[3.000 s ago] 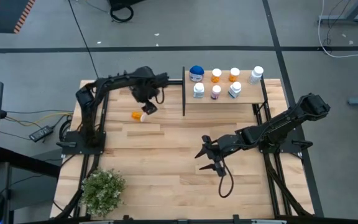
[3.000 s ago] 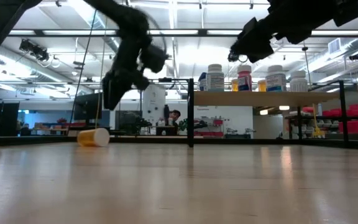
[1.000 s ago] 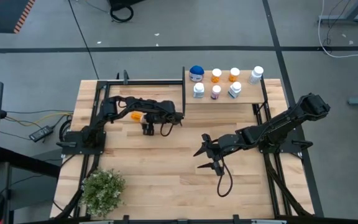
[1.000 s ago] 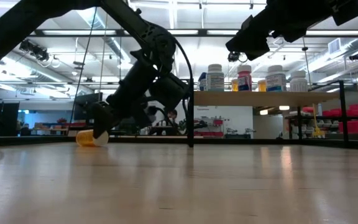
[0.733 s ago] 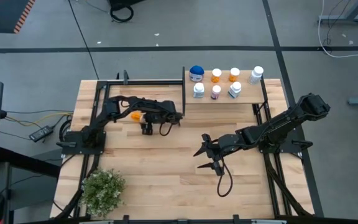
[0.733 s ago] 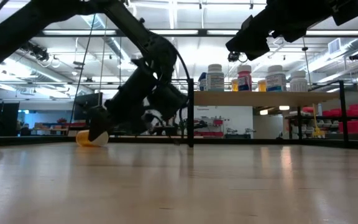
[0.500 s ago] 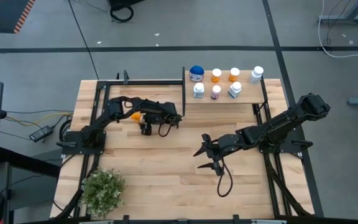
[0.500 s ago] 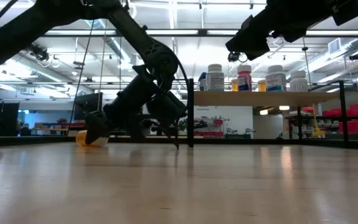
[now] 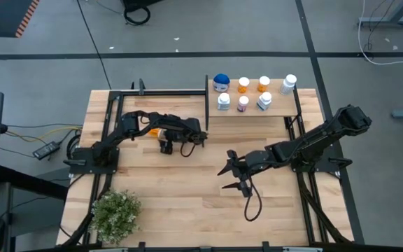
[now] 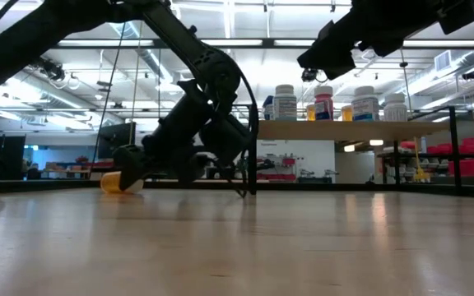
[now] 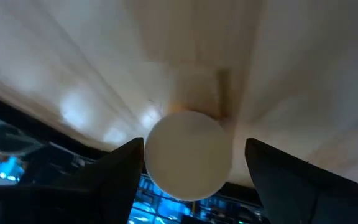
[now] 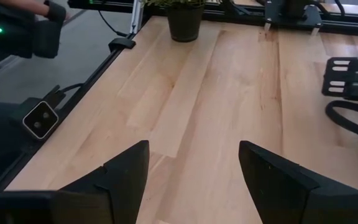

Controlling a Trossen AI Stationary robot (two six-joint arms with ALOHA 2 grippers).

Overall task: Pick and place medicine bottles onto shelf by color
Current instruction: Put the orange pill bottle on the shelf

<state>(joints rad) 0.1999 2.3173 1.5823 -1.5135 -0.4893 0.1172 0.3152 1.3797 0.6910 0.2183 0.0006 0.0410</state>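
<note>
High view: the left end effector [image 9: 164,138] lies low over the table [image 9: 187,203], at an orange bottle [image 9: 157,131] lying on its side left of the shelf [image 9: 280,108]. Seven bottles [image 9: 243,85] stand on the shelf. The right end effector [image 9: 234,178] hovers mid-table, fingers spread, holding nothing. A plant [image 9: 115,213] sits at the near left corner.

Low view: the left end effector [image 10: 132,168] reaches down to the orange bottle [image 10: 113,182] on the table.

Left wrist view: the bottle's white cap [image 11: 189,154] sits between the spread fingers [image 11: 120,169]; I cannot tell whether they touch it.

Right wrist view: the open fingers [image 12: 124,169] frame bare table [image 12: 216,112].
</note>
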